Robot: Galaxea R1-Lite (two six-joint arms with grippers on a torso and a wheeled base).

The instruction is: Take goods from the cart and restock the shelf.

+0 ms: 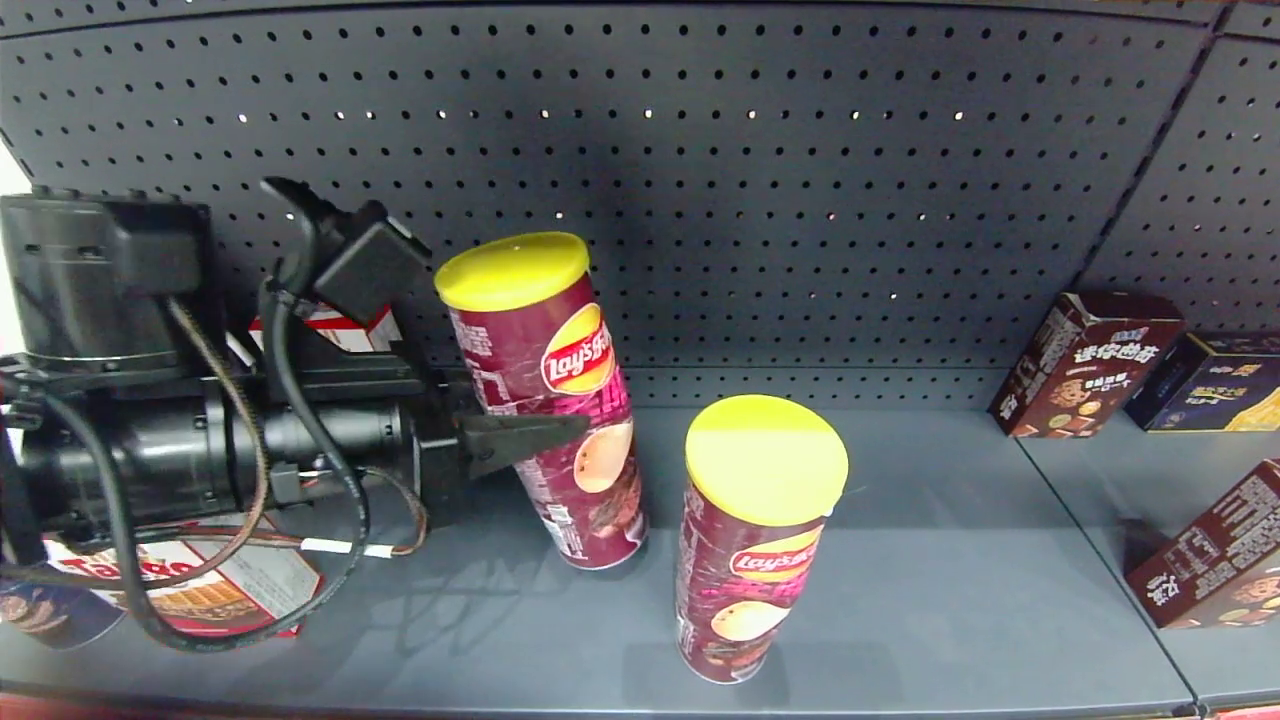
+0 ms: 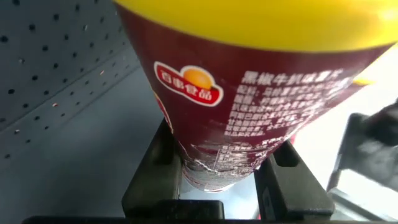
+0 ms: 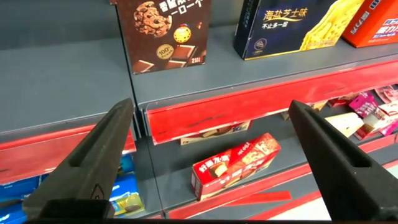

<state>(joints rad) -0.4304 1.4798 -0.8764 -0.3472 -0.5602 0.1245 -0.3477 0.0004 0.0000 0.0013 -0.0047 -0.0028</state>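
Looking at a dark grey metal shelf [image 1: 950, 580] with a pegboard back panel [image 1: 800, 150] in the same grey, little holes all over it. The left hand [image 1: 545, 425] comes in from the side and is clamped around the middle of a chip can [image 1: 530, 330], one black finger [image 1: 525, 435] across the front. In the left wrist view the two fingers [image 2: 155, 180] pinch the can [image 2: 249, 106] from either side. The can is a tall maroon tube with a yellow lid, tilted, with its base above the shelf surface. Just past the left hand's fingertips, towards the front edge, a second can [image 1: 755, 540] of the same kind stands upright, apart from the held one. Well beyond that are a brown cookie box [image 1: 1085, 365] and a dark blue box [image 1: 1215, 385] against the back. Under the left arm lies a red-and-white box [image 1: 230, 590].

The right hand [image 3: 211, 106] is spread wide with nothing in it, facing lower shelves with red edge strips [image 3: 249, 102]. A red snack pack [image 3: 236, 165] lies between its fingers, further off.
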